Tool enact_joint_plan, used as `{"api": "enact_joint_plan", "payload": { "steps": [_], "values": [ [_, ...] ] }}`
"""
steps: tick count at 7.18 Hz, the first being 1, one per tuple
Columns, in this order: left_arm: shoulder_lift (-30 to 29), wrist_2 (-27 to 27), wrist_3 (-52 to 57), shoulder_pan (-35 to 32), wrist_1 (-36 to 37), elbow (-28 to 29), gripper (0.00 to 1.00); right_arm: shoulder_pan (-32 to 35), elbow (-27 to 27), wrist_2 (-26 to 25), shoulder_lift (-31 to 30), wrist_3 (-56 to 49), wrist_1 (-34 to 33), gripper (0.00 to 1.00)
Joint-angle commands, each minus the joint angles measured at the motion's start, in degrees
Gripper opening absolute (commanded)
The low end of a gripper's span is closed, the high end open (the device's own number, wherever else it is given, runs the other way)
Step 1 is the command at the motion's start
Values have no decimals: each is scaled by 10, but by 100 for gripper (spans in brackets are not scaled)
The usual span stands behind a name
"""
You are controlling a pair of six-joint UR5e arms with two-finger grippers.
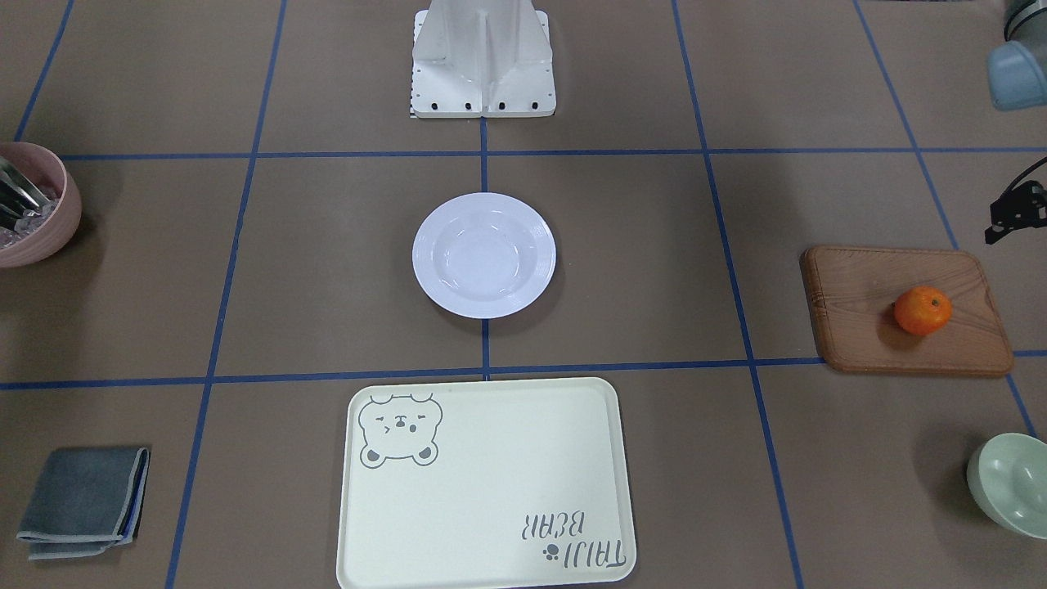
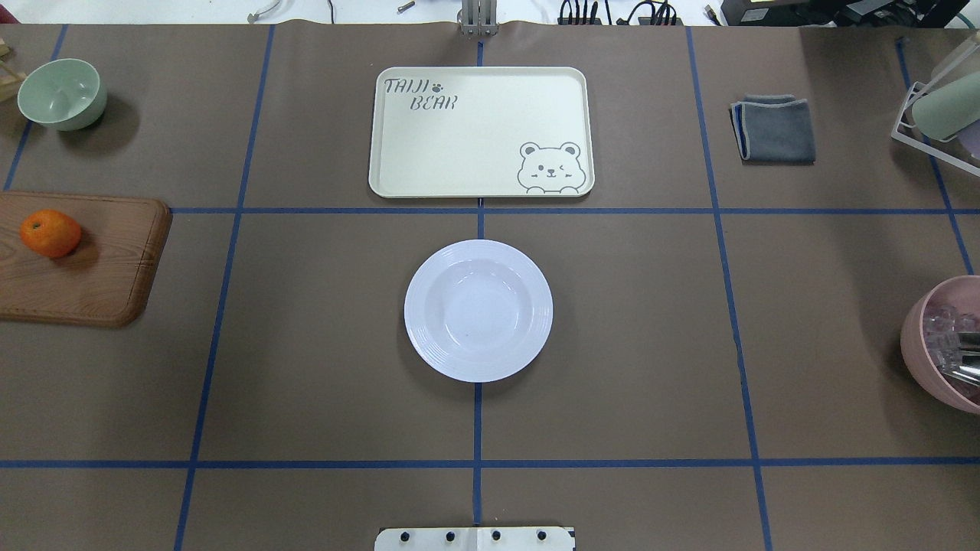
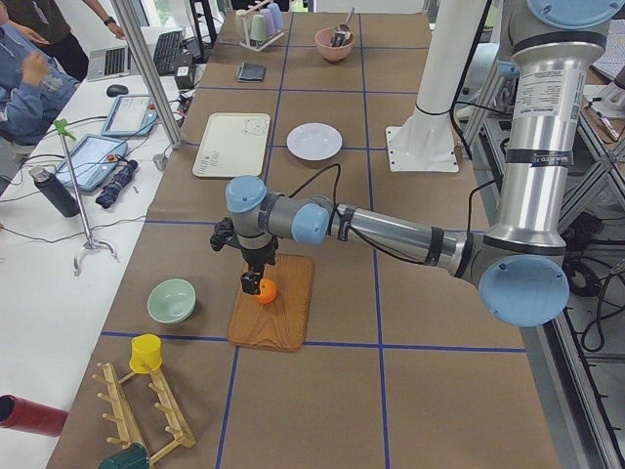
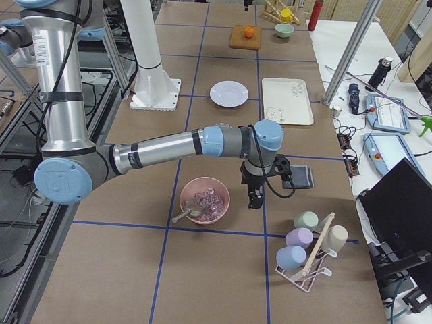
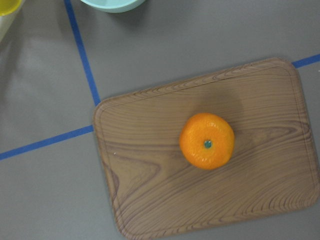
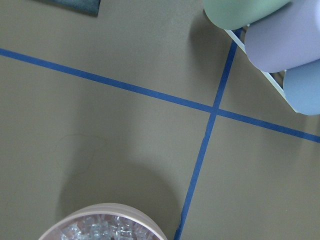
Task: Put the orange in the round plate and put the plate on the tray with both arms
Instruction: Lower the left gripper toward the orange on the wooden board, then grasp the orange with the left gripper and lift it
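Observation:
The orange (image 5: 207, 141) lies on a brown wooden board (image 5: 150, 170), at the table's left in the overhead view (image 2: 50, 233). The white round plate (image 2: 478, 310) stands with nothing in it at the table's middle. Beyond the plate lies the cream bear tray (image 2: 475, 138), also bare. In the exterior left view my left gripper (image 3: 256, 278) hangs just over the orange (image 3: 265, 289); I cannot tell if it is open or shut. My right gripper (image 4: 254, 199) hovers between the pink bowl (image 4: 204, 200) and the grey cloth (image 4: 299, 177), far from the plate (image 4: 229, 93); its state cannot be told.
A pale green bowl (image 2: 61, 93) stands beyond the wooden board (image 2: 99, 275). The pink bowl (image 2: 945, 344) holds clear cubes and a metal utensil. A cup rack (image 4: 307, 246) stands at the right end, a yellow-cup peg rack (image 3: 146, 391) at the left. The robot's base (image 1: 483, 57) stands on the near side of the plate.

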Motion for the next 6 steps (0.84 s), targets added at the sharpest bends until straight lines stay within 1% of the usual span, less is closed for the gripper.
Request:
{"api": "enact_joint_plan", "payload": {
  "steps": [1,4,6],
  "values": [
    [-19,4,-54,59,-108,72,98,-1,0,8,0,2,0,100],
    [-32,5,-50,84,-112,102,98,-3,0,11,1,2,0,100],
    [-47,5,-54,85,-128,138,98,-3,0,11,1,2,0,100]
  ]
}}
